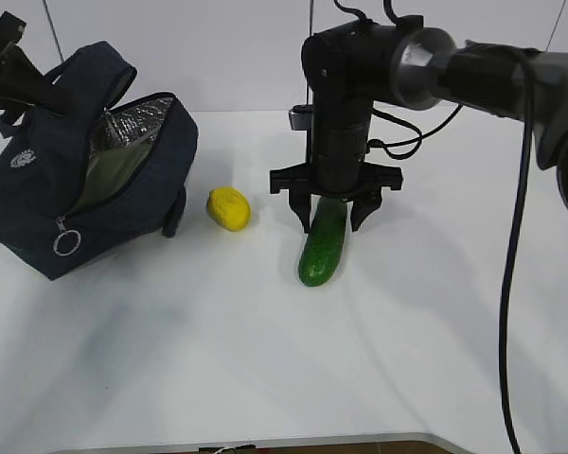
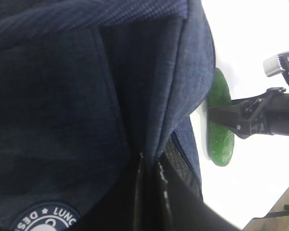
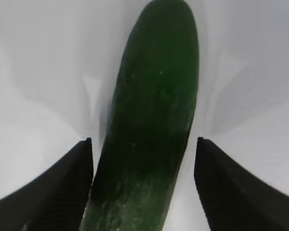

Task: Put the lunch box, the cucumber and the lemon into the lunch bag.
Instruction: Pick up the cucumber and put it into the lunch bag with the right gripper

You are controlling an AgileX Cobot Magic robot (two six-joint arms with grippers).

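The dark navy lunch bag [image 1: 104,203] leans tilted at the left, its mouth open and its silvery lining showing. My left gripper [image 1: 5,71] is shut on the bag's fabric at its upper rear edge; in the left wrist view a fold of the lunch bag [image 2: 86,96] is pinched in that gripper [image 2: 151,192]. The yellow lemon [image 1: 229,208] lies on the table just right of the bag. The dark green cucumber [image 1: 324,248] lies right of the lemon. My right gripper [image 1: 331,223] stands open over its far end, one finger [image 3: 62,192] on each side of the cucumber [image 3: 149,120]. The lunch box is in view.
A silver ring pull [image 1: 66,243] hangs from the zipper on the bag's front. The white table [image 1: 265,359] stretches toward the near edge. The right arm's black cable [image 1: 516,246] hangs down at the right.
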